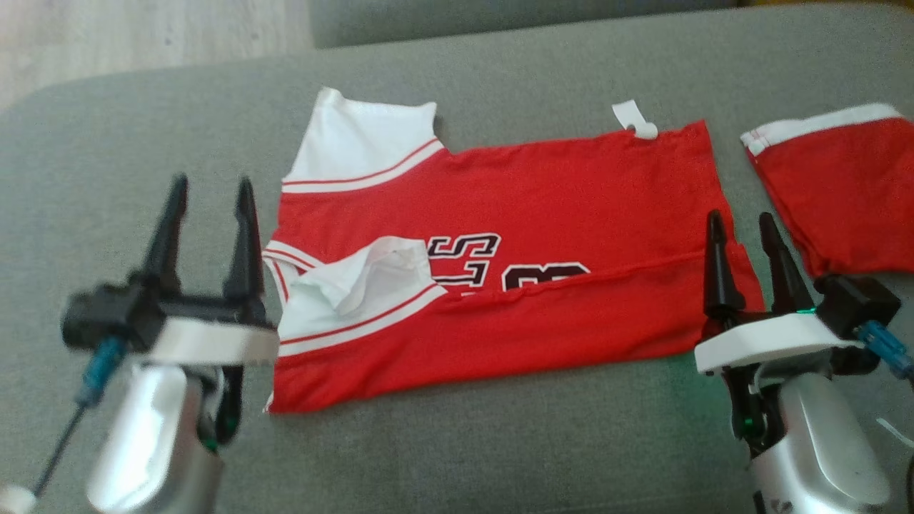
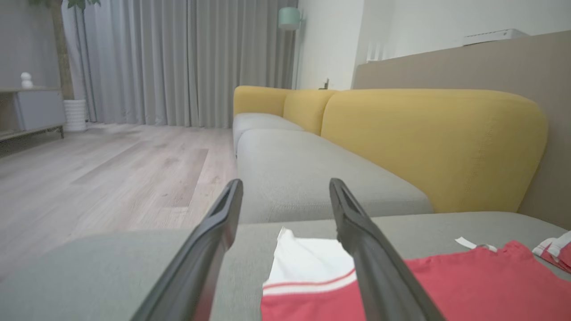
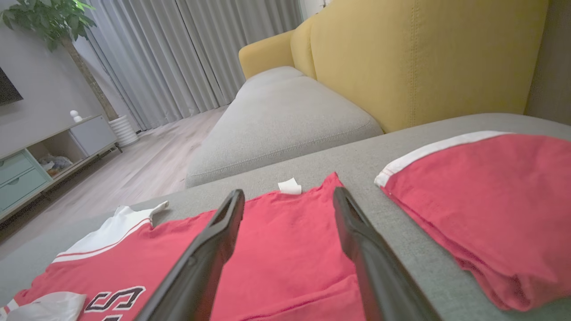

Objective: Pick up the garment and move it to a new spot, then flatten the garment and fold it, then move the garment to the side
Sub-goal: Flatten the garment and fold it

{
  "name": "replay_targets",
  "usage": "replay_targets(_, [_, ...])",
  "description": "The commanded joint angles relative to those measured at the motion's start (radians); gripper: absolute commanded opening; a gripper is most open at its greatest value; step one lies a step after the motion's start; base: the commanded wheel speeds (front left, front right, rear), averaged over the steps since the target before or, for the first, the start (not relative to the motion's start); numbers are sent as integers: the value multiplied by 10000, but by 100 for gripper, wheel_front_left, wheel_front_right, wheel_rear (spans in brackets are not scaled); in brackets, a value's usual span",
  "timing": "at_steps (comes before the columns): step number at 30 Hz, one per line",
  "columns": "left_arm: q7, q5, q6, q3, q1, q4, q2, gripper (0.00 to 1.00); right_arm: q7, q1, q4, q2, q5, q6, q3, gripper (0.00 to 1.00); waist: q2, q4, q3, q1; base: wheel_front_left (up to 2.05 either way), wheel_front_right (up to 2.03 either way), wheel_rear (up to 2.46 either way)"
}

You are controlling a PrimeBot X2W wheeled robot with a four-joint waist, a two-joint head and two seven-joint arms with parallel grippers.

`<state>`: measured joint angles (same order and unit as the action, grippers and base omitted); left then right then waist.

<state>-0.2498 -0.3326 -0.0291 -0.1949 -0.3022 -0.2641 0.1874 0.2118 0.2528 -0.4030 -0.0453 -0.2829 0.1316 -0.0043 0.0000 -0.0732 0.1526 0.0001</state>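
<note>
A red jersey garment (image 1: 514, 214) with white sleeves and black lettering lies spread on the grey cushion (image 1: 443, 457), its near edge folded up over the lettering. My left gripper (image 1: 208, 193) stands open just left of the garment's sleeve end, nothing between its fingers. At the garment's right hem my right gripper (image 1: 742, 230) is open too, its fingers empty. The left wrist view has the white sleeve (image 2: 308, 261) between the open fingers (image 2: 223, 223). From the right wrist, the red garment (image 3: 285, 249) lies under the spread fingers (image 3: 352, 232).
A second red piece with white trim (image 1: 842, 193) lies on the cushion at the right, close to my right gripper. A yellow sofa back (image 2: 428, 142) and more grey seats stand beyond. Wooden floor (image 2: 102, 174) lies past the cushion's left edge.
</note>
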Motion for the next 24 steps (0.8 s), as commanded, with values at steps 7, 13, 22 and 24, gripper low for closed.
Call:
replay_targets(7, [613, 462, -758, -109, -2699, -495, 1234, 100, 393, 594, 511, -49, -113, -9, 665, 100, 0, -562, 1510, -1, 0, 0, 0])
replay_targets(13, [2580, 562, -984, -949, -5090, -2325, 2345, 100, 470, 1112, 778, -49, -270, -9, 1011, 100, 0, -1271, 2485, -1, 0, 0, 0])
replay_targets(22, [4446, -1366, -1013, -2393, -7051, -4249, 3153, 100, 496, 1556, 1565, -49, -811, -9, 1396, 100, 0, -1935, 3461, -1, 0, 0, 0])
replay_targets(24, [4556, -1622, -1014, -2568, -7298, -4540, 3278, 100, 497, 1600, 1699, -49, -880, -9, 1442, 100, 0, -2026, 3625, -1, 0, 0, 0])
